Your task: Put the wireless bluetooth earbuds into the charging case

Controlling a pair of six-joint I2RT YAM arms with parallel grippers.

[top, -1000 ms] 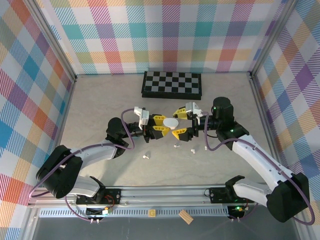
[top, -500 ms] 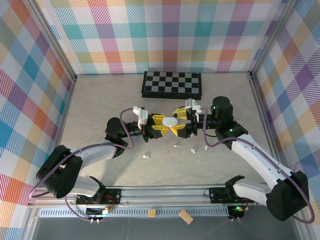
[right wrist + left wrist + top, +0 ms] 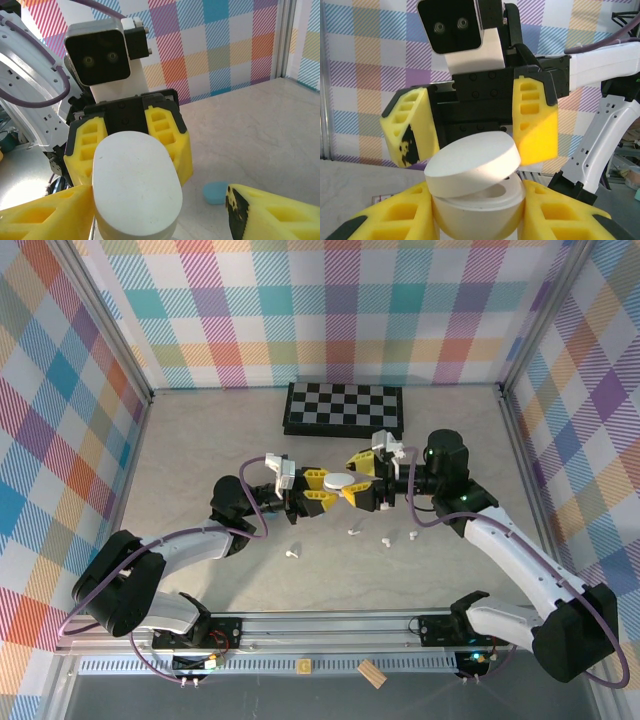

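Left wrist view: lid half-lifted

Left gripper [image 3: 479,214] clamped the charging case [image 3: 470,222]; its lid [image 3: 472,162] sat tilted ajar. Right gripper [image 3: 472,126] straddled the lid, jaws wide, gripping nothing. Earbuds [image 3: 352,533] lay on the table [image 3: 200,460], toward its near edge. Step, as judged: opening. Next: swing the lid back, then fetch an earbud.

White case [image 3: 472,166], black-white chequered board [image 3: 345,408]

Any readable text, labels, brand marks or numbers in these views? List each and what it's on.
No text can be read in any of the views.
White charging case: plain lid and body, no print visible.
Small yellow tag on the front rail: carries a mark, too small to read.
Folded chessboard: squares only, no characters visible.
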